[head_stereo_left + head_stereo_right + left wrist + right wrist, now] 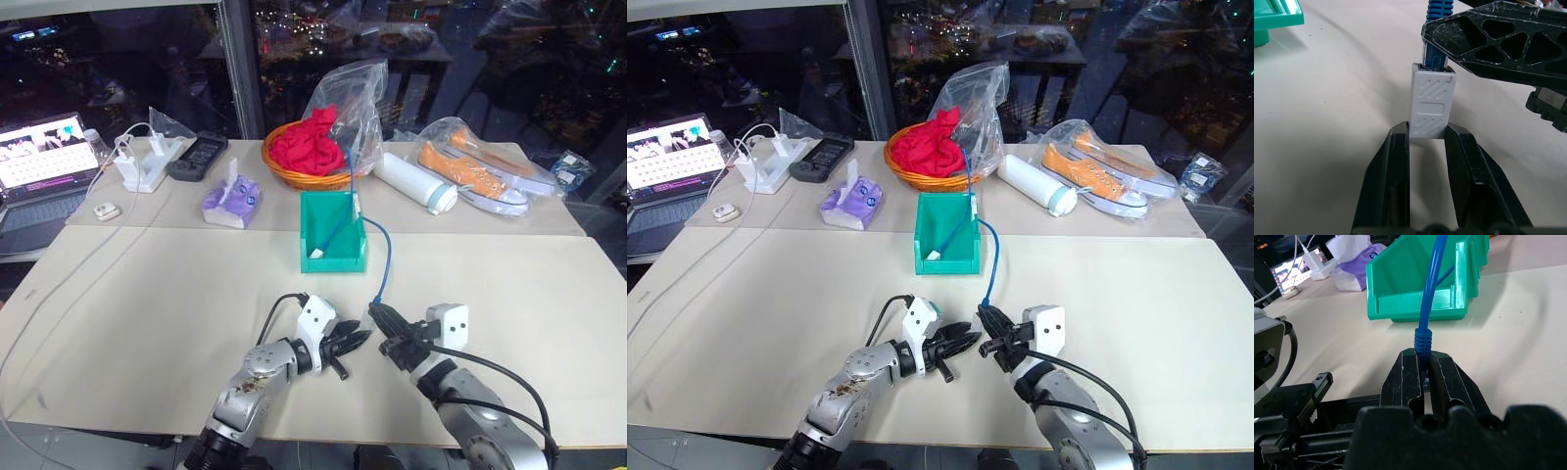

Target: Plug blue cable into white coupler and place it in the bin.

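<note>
My left gripper (1427,131) is shut on the lower end of the white coupler (1431,100), a small ribbed block held just above the table. The blue cable (1436,54) has its plug seated in the coupler's far socket. My right gripper (1423,355) is shut on the blue cable (1426,308) at its ribbed boot, right behind that plug. In the head views the two grippers, left (351,343) and right (382,321), meet tip to tip near the table's front. From there the cable (388,259) arcs up and over the rim into the teal bin (333,262), where its other end lies.
Behind the bin stands an orange basket (284,174) with red cloth, under a clear bag. A purple tissue pack (232,201), white chargers (147,166), a laptop (39,152), a white bottle (416,181) and bagged orange shoes (480,166) line the table's back.
</note>
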Motion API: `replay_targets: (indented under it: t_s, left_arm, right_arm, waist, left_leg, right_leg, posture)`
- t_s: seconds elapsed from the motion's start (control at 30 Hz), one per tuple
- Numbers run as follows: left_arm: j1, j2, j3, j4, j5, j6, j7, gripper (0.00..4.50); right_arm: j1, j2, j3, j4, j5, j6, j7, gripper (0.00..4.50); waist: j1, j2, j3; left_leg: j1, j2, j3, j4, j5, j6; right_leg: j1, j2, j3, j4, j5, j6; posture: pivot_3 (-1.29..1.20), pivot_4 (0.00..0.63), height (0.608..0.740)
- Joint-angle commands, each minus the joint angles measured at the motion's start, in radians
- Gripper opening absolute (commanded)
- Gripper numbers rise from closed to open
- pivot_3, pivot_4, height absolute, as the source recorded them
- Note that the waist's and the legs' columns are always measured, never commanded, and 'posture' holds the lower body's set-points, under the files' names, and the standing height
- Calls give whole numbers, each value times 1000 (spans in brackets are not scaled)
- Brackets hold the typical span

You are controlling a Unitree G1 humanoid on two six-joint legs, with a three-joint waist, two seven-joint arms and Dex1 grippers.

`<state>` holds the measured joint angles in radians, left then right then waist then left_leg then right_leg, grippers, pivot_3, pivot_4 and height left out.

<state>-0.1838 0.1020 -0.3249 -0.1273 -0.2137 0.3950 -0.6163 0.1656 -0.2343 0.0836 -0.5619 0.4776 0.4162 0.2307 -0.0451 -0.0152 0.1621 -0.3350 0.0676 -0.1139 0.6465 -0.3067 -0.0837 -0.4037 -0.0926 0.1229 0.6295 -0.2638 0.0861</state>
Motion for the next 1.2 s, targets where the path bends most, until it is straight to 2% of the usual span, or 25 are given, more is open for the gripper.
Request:
replay_targets:
  t_s: [0.03,0.23,0.47,0.53,0.57,0.6,0.7,0.9,1.03,1.2]
  left_arm:
    - [-73,11,81,-158,-36,-98,-1,593]
    - [-113,65,123,-203,-69,-69,-9,593]
    - [-134,69,122,-175,-86,-87,-15,593]
    - [-137,67,125,-172,-88,-97,-17,1619]
    - [-138,67,125,-172,-89,-95,-19,1786]
    - [-138,68,124,-172,-89,-93,-20,2315]
    - [-134,68,135,-188,-121,-64,-33,3379]
    - [-84,126,174,-233,-154,-19,-47,3379]
    - [9,201,205,-277,-171,4,-58,3379]
    - [83,243,226,-317,-153,-12,-31,3379]
  right_arm:
    - [56,-12,35,-76,21,72,-3,0]
    - [17,-36,5,-241,73,140,-49,0]
    - [-65,-35,-10,-205,83,182,-71,0]
    - [-65,-36,-9,-192,74,181,-68,0]
    - [-65,-36,-9,-188,72,181,-67,0]
    - [-66,-35,-10,-185,71,182,-67,0]
    - [-76,-22,-27,-165,76,183,-73,0]
    - [-181,-17,-105,-151,144,215,-95,0]
    - [-379,-17,-189,-106,312,324,-116,0]
    - [-708,-6,-222,206,334,415,-127,0]
  waist:
    - [1,0,0]
    - [3,0,0]
    - [1,0,0]
    - [2,0,0]
    - [2,0,0]
    - [2,0,0]
    - [2,0,0]
    - [0,0,0]
    - [-12,1,0]
    - [-23,1,1]
  left_leg:
    - [0,0,0,0,0,0]
    - [0,0,0,1,0,0]
    - [1,0,0,2,0,0]
    - [1,0,0,2,0,0]
    - [1,0,0,2,0,0]
    - [0,0,0,2,0,0]
    - [0,0,-1,2,0,0]
    - [1,0,-1,2,0,0]
    - [1,0,-1,3,0,0]
    - [1,0,-1,3,0,1]
  right_leg:
    - [-1,0,0,0,0,0]
    - [0,0,0,0,0,0]
    - [0,0,0,0,1,0]
    - [0,0,0,-1,1,0]
    - [0,0,0,-1,1,0]
    - [0,0,-1,-1,1,0]
    - [0,0,0,-1,1,0]
    - [0,0,0,0,1,0]
    - [-1,0,0,0,1,0]
    - [-1,0,0,1,2,0]
  posture:
    - [0,150,722]
    - [0,150,722]
    - [0,150,722]
    - [0,150,722]
    - [0,150,722]
    - [0,150,722]
    - [0,150,722]
    - [0,150,722]
    - [0,150,722]
    - [0,150,722]
